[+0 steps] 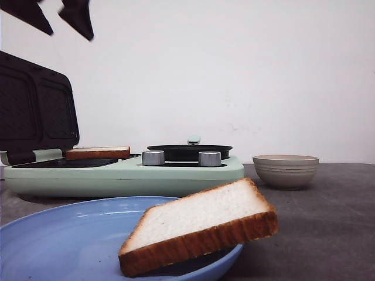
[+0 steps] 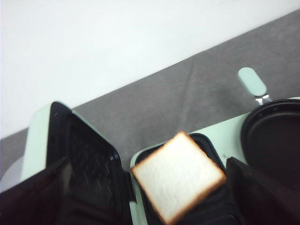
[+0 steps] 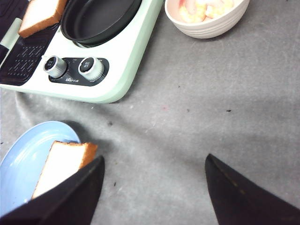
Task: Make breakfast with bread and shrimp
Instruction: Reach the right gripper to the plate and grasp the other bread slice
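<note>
One bread slice [image 1: 98,153] lies flat on the black grill plate of the mint-green breakfast maker [image 1: 123,175]; it also shows in the left wrist view [image 2: 178,180] and the right wrist view [image 3: 40,14]. My left gripper [image 1: 58,20] hangs open and empty high above it, with its jaws wide apart on either side of the slice [image 2: 147,208]. The second slice [image 1: 199,225] leans on the rim of the blue plate [image 1: 58,240]. My right gripper [image 3: 154,187] is open and empty above the bare table beside that plate [image 3: 23,159]. The shrimp [image 3: 206,7] lie in the beige bowl [image 3: 206,26].
The maker's lid [image 1: 35,105] stands open at the far left. A black round pan [image 1: 189,152] sits on the maker's right half, behind two silver knobs [image 1: 153,157]. The beige bowl [image 1: 285,170] stands to the right of the maker on the grey cloth.
</note>
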Controlling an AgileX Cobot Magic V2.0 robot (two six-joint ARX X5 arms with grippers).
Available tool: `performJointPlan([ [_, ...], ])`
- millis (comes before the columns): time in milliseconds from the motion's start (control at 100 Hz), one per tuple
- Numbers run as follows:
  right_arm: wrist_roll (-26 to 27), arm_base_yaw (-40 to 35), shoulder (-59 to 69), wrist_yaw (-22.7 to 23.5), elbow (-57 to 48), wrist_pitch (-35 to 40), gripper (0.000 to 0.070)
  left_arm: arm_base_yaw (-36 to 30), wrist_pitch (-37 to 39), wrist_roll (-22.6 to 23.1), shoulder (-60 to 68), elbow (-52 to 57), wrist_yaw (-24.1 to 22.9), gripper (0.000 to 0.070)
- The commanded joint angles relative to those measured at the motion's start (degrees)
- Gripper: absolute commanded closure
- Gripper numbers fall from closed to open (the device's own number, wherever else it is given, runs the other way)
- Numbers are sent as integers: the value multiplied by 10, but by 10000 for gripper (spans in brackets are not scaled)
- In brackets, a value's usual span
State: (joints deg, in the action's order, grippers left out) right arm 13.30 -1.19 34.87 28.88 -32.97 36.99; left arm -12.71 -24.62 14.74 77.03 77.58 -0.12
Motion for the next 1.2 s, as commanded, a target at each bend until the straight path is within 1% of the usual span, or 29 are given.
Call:
performJointPlan([
  [0,-2,-1,2,11,-10,-1,278,0,-17,-23,-12,15,2,110],
  [120,-2,-1,2,26,-10,0,278,0,-46,-41,-45,15,21,110],
  [210,2,-1,2,27,-10,2,278,1,-59,-55,-66,14,41,110],
  [300,3,-1,3,27,-10,6,278,2,-83,-64,-85,14,43,115],
  [390,13,-1,3,28,-10,10,278,5,-98,-81,-102,4,55,115],
  [490,26,-2,3,40,-10,10,278,16,-85,-100,-130,-38,77,116],
  [630,30,-3,13,70,-10,21,278,25,-39,-132,-189,-131,91,115],
  [730,30,-12,30,78,-10,31,278,27,-9,-144,-244,-194,97,115],
  [810,40,-28,49,83,-10,27,278,27,8,-146,-286,-232,96,115],
  [900,58,-55,77,93,-10,15,278,27,10,-146,-327,-260,96,115],
  [1070,73,-130,147,85,-5,-21,277,27,0,-146,-395,-304,96,117],
  [1110,77,-151,164,81,-5,-32,277,27,-4,-149,-410,-313,95,130],
  [1190,82,-193,200,82,-5,-60,277,27,-28,-150,-435,-326,91,193],
])
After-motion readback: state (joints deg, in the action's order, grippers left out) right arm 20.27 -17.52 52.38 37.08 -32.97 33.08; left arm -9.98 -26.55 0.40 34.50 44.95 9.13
